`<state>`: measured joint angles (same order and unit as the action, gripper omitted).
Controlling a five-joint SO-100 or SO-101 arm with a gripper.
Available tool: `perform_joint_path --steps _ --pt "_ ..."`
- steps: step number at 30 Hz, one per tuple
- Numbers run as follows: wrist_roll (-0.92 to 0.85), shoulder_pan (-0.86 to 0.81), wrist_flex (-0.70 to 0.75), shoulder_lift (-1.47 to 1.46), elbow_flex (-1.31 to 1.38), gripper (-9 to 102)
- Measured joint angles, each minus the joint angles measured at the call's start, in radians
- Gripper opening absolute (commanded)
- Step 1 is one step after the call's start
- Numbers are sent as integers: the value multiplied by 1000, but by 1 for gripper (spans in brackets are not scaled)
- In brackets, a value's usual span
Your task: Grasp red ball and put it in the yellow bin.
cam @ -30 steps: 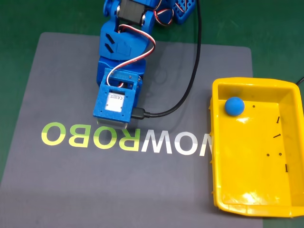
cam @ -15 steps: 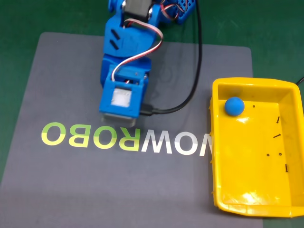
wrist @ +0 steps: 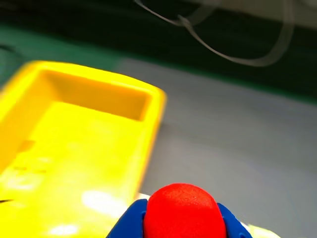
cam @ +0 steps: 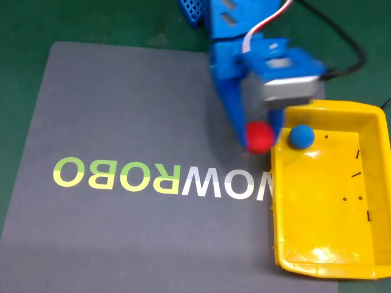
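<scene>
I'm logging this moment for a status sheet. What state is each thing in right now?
red ball: held off the mat between the gripper's fingers, just outside the bin's left wall.
gripper: shut on the red ball.
yellow bin: upright on the mat's right edge, holding the blue ball.
blue ball: resting in the bin's upper left corner in the fixed view.

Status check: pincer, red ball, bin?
Pincer shut on red ball, just outside the bin rim. Blue ball already in bin. Nothing in the way.
</scene>
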<state>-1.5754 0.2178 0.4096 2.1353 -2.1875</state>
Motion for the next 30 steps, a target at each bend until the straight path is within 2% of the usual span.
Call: perform_joint_path --steps 5,10,23,28,30 --pt "0 158 0 23 0 0" --pt "0 242 -6 11 0 0" --pt "-9 259 -67 -87 0 1" --pt "-9 259 -67 -87 0 23" --pt "-9 259 -67 -87 0 26"
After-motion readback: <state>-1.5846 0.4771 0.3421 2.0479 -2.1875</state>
